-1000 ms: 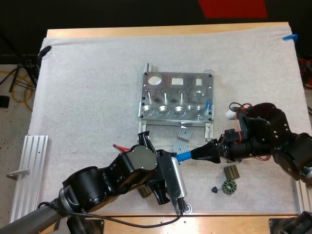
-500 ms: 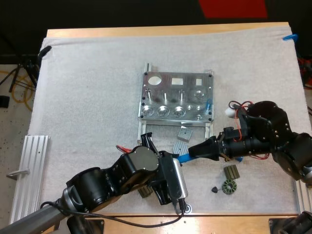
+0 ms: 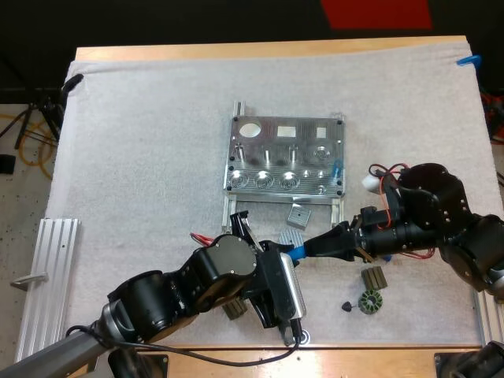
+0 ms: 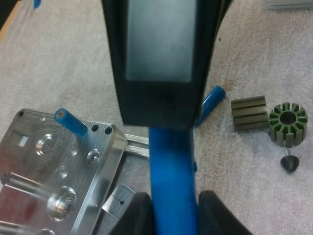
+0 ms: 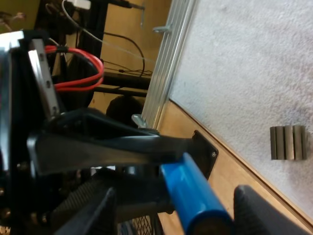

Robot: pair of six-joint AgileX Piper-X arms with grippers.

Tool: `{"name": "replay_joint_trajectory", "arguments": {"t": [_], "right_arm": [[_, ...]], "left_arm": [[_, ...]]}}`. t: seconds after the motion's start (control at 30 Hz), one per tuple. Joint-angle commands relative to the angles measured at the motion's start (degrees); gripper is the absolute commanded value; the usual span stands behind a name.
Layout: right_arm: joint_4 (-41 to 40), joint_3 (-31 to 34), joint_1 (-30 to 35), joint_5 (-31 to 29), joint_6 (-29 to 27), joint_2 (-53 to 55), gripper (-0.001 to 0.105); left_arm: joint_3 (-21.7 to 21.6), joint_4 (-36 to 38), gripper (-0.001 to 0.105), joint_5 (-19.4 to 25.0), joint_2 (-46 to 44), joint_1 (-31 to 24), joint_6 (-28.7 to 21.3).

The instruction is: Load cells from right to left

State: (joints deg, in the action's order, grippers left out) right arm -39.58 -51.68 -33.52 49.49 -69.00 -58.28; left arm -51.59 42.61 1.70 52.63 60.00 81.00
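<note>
The metal fixture sits mid-mat with one blue cylinder standing in its right end, also seen near the fixture's corner. Below it, my two grippers meet tip to tip on a second blue cylinder. My left gripper is shut on this cylinder, its fingers pressing both sides. My right gripper is open: its fingers stand apart on either side of the cylinder's near end. A third blue cylinder lies on the mat behind the right gripper.
A ribbed dark block, a green slotted ring and a small black cone lie under my right arm. A small metal block and a finned piece lie below the fixture. An aluminium rail sits at the mat's left edge.
My right gripper has risen slightly and moved a little closer to my left gripper. Less of the cylinder shows between them now. My left arm shifted slightly.
</note>
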Motion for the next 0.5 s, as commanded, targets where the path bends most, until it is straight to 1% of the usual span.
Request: {"name": "replay_joint_trajectory", "arguments": {"t": [0.0, 0.1, 0.13, 0.2, 0.27, 0.37, 0.4, 0.47], "right_arm": [[0.73, 0.17, -0.14, 0.74, -0.17, 0.12, 0.052], [0.73, 0.44, -0.14, 0.60, -0.17, 0.12, 0.052], [0.73, 0.58, -0.14, 0.60, -0.17, 0.12, 0.049], [0.73, 0.75, -0.14, 0.72, -0.05, 0.12, 0.041], [0.73, 1.07, -0.14, 0.72, -0.05, 0.12, 0.029], [0.73, 1.19, -0.14, 0.86, -0.05, 0.12, 0.017], [0.87, 1.19, -0.14, 0.86, -0.05, 0.12, 0.016], [0.92, 1.19, -0.14, 0.86, -0.16, 0.12, 0.010]], "left_arm": [[0.07, -1.10, 0.000, 0.26, -0.20, 0.14, 0.04], [0.27, -1.45, 0.000, 0.26, -0.20, 0.14, 0.04], [0.25, -1.44, 0.000, 0.26, -0.20, 0.14, 0.04], [0.25, -1.65, 0.000, 0.26, -0.20, 0.14, 0.04], [0.25, -2.22, 0.000, 0.26, -0.20, 0.14, 0.04], [0.25, -2.65, 0.000, 0.26, -0.20, 0.14, 0.04], [0.25, -2.68, 0.000, 0.26, -0.20, 0.14, 0.04], [0.25, -2.65, 0.000, 0.26, -0.20, 0.14, 0.04]]}}
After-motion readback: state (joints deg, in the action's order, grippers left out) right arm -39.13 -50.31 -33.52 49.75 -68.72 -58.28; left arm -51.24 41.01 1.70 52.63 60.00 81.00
